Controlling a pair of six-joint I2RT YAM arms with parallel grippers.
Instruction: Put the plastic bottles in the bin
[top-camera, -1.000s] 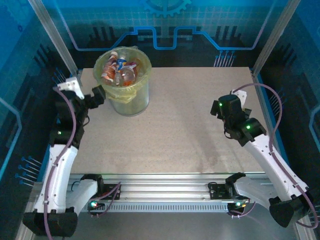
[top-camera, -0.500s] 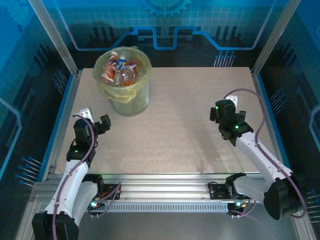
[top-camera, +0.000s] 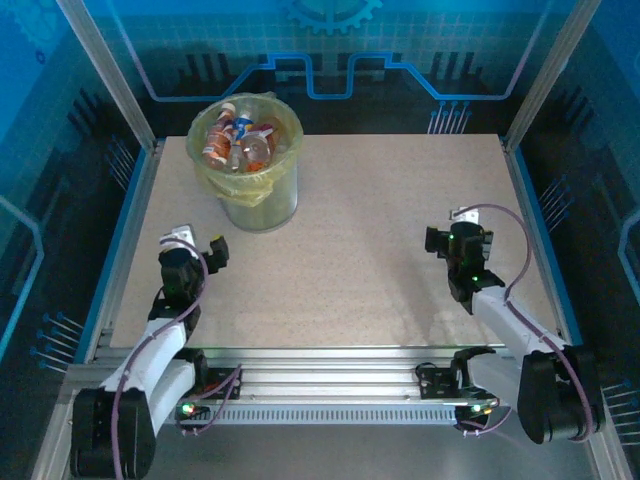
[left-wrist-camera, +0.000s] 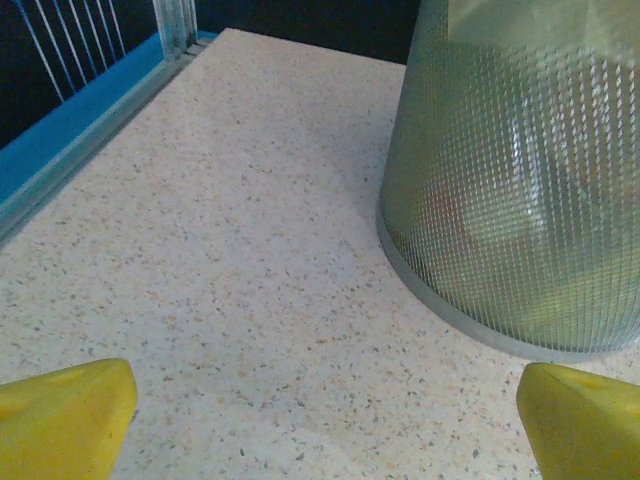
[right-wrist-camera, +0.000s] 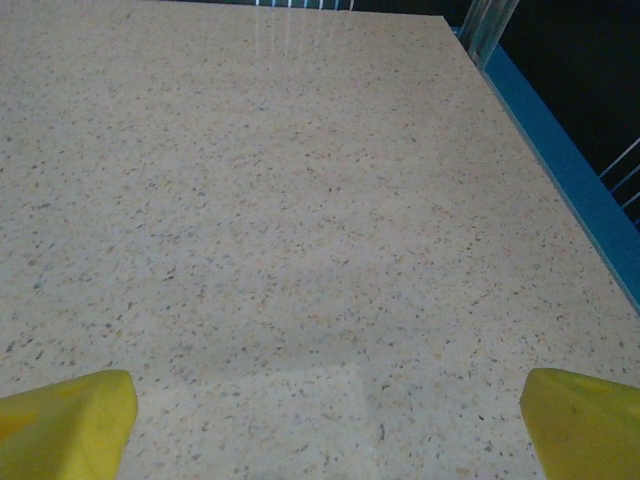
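Several plastic bottles (top-camera: 240, 140) fill the lined bin (top-camera: 265, 205).
Left gripper (left-wrist-camera: 325, 418) and right gripper (right-wrist-camera: 325, 415) both gape wide, empty, above the table (top-camera: 360, 200).

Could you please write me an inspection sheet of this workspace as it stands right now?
Surface: speckled beige table, bare in front of both grippers.
Job's things: plastic bottles piled inside the bin, which stands upright at the far left with its yellow-green bag folded over the rim.
Clutter: nothing seen.
Grippers: left gripper open, holding nothing, low near the bin's base; right gripper open, holding nothing, over the right side of the table.
Cables: purple cables run along each arm and loop free at the right wrist.
Surroundings: metal frame posts and blue printed panels around the table.
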